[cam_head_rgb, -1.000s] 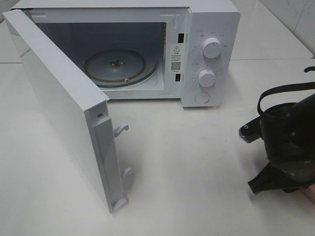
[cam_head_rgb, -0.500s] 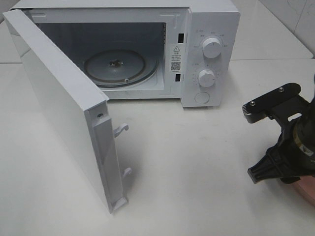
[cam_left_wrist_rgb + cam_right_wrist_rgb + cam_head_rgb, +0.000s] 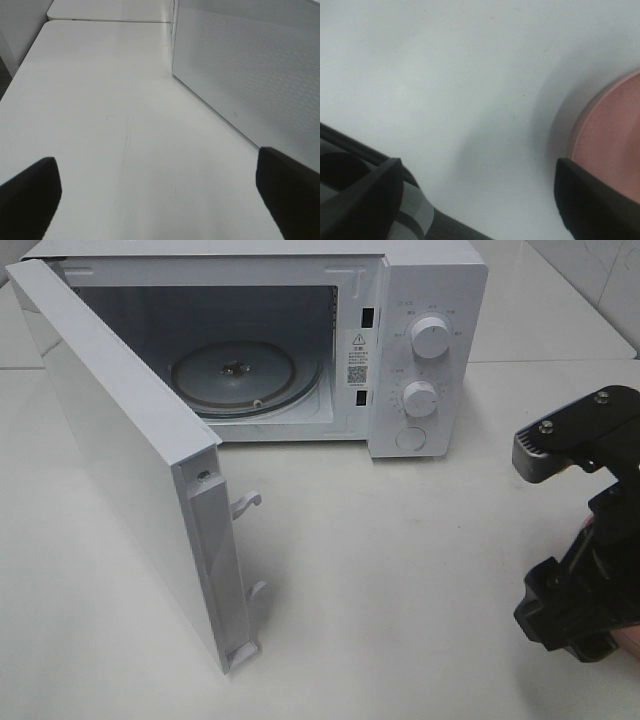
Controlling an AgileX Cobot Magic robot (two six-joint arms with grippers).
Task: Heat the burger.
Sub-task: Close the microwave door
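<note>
The burger is out of view in every frame. In the right wrist view my right gripper [image 3: 480, 200] is open, with only bare white table between its dark fingers [image 3: 360, 200]. The rim of a flat pink plate [image 3: 610, 135] lies just beside one finger. From the high camera the right arm [image 3: 585, 580] is a black mass at the table's right edge, pointing down. My left gripper [image 3: 160, 200] is open over the empty table, beside the outer face of the microwave door [image 3: 250, 75].
The white microwave [image 3: 430, 300] stands at the back with its door [image 3: 120, 460] swung wide out to the left. Its glass turntable [image 3: 235, 375] is bare. Two round knobs [image 3: 430, 337] sit on the right panel.
The right gripper's jaws have spread wider. The right arm has turned and shifted toward the right edge, now partly covering the pink plate seen earlier at the lower right.
</note>
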